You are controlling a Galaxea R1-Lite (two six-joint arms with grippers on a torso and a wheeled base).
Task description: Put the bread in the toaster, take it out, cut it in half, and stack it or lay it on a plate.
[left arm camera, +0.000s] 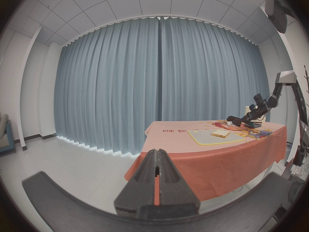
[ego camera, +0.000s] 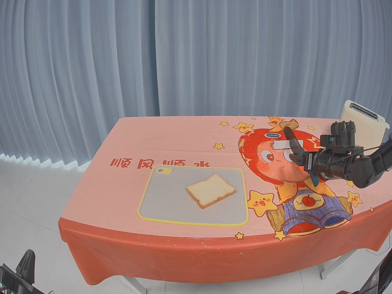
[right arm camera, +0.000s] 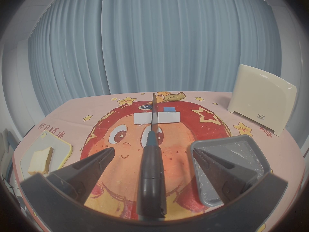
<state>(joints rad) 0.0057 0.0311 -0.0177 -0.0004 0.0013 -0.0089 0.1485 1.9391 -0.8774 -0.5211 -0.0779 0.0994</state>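
Observation:
A slice of bread (ego camera: 210, 190) lies flat on the grey, yellow-rimmed cutting board (ego camera: 171, 201) at the table's front middle. The cream toaster (ego camera: 363, 121) stands at the far right. My right gripper (ego camera: 301, 157) hovers over the table's right side, open. In the right wrist view its fingers (right arm camera: 96, 165) stand wide on either side of a dark-handled knife (right arm camera: 151, 174), not touching it. The blade tip reaches past a small white block (right arm camera: 170, 117). A grey rectangular plate (right arm camera: 238, 152) lies beside the gripper. My left gripper (left arm camera: 156, 174) is shut, empty, low and well off the table.
The table wears an orange cloth with a cartoon print (ego camera: 294, 209). A blue curtain hangs close behind it. The bread (right arm camera: 40, 160) and board (right arm camera: 61, 145) lie far to one side of the right gripper (right arm camera: 153, 151), with bare cloth between.

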